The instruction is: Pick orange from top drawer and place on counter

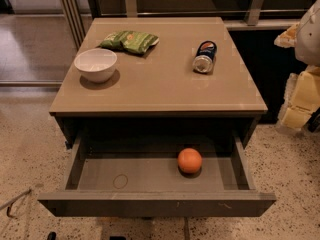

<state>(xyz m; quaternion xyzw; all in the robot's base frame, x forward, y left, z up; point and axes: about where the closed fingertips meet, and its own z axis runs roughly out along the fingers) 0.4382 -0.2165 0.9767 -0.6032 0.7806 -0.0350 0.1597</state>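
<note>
Your gripper [301, 100] hangs at the right edge, beside the glossy tan counter [160, 79]; it is open. The small round orange [190, 160] lies lower-left of it, in the open grey-brown drawer [145, 176].

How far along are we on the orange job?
Done: the top drawer stands open. In hand: nothing; the orange lies on the drawer floor, right of centre, and the gripper is at the right edge. Left: grasp it, lift it, set it on the counter.
</note>
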